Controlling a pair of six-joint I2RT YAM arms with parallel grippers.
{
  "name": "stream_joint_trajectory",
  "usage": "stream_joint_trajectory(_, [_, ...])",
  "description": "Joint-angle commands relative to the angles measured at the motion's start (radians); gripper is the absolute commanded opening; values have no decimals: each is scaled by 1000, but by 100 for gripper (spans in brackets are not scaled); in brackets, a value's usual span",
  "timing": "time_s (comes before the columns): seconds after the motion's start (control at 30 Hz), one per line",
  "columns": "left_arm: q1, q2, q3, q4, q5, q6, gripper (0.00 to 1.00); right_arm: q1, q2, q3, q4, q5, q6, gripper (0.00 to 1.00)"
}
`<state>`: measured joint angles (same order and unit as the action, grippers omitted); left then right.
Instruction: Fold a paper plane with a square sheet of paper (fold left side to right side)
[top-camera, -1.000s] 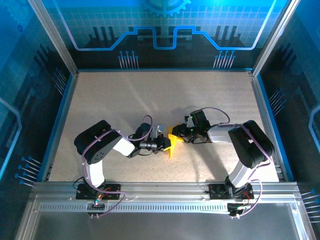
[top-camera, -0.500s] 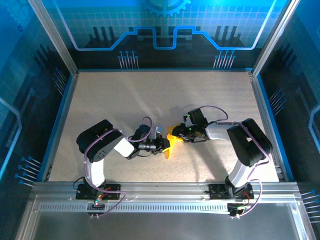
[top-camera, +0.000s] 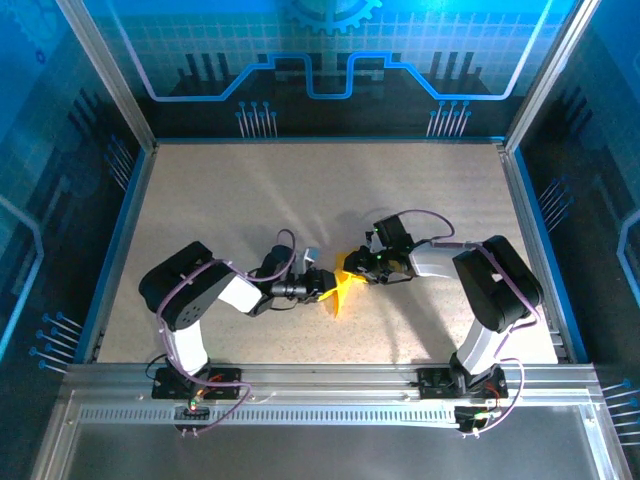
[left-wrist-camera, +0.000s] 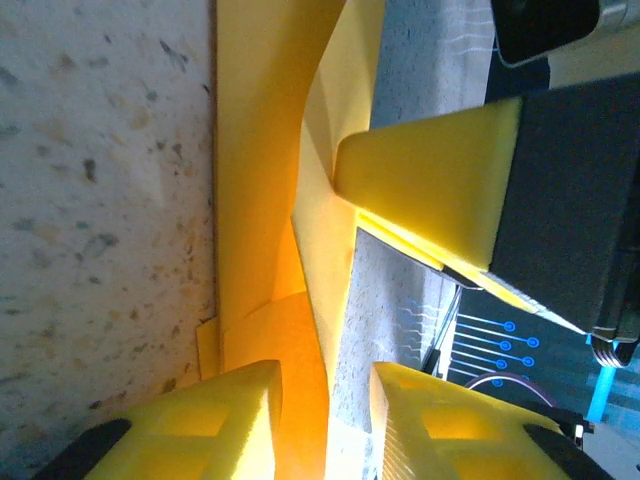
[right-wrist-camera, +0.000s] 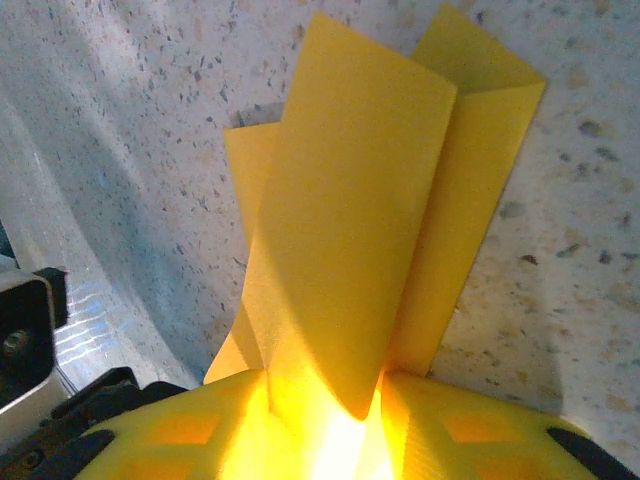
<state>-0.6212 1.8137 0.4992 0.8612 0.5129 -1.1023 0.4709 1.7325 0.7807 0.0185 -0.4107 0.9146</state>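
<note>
A speckled beige bench (top-camera: 300, 190) sits inside a blue-lit enclosure, seen from above, with two robot arms reaching in from its near edge toward each other. Between them is a yellow-orange sheet of paper (top-camera: 343, 290), already creased into a narrow, partly folded shape. It is about midway between the left and right edges of the bench and closer to the near edge than the far one. The left tool (top-camera: 326, 288) points toward the right edge and meets the paper from the left. The right tool (top-camera: 356, 268) points toward the left edge and meets the paper's far end from the right. In the left wrist view, the left tool's two yellow fingers (left-wrist-camera: 200, 425) stand spread apart. An orange fold of the paper passes loosely through the gap, with bare bench visible beside it. One long flap lies flat on the bench, and another rises from it along a crease. In the same view, one yellow padded finger (left-wrist-camera: 430, 190) of the right tool presses against the raised flap. In the right wrist view, the right tool's fingers (right-wrist-camera: 480, 430) stand partly open around the lower end of the paper. Its layers taper into the bright gap between them, and several folded panels fan upward and outward above the speckled bench surface.
</note>
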Motion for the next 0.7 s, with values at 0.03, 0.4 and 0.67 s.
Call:
stream_joint_trajectory(0.03, [16,-12,10,-47,5,38,31,31,56,-9,-83,88,-33,37])
stream_joint_trajectory(0.4, [14,45,58,-35,35,42,31,33,57,-4,-97,95,-35,37])
stream_joint_trajectory(0.67, [14,49,86,-117,11,89,16,36,58,5,-115,102,-42,37])
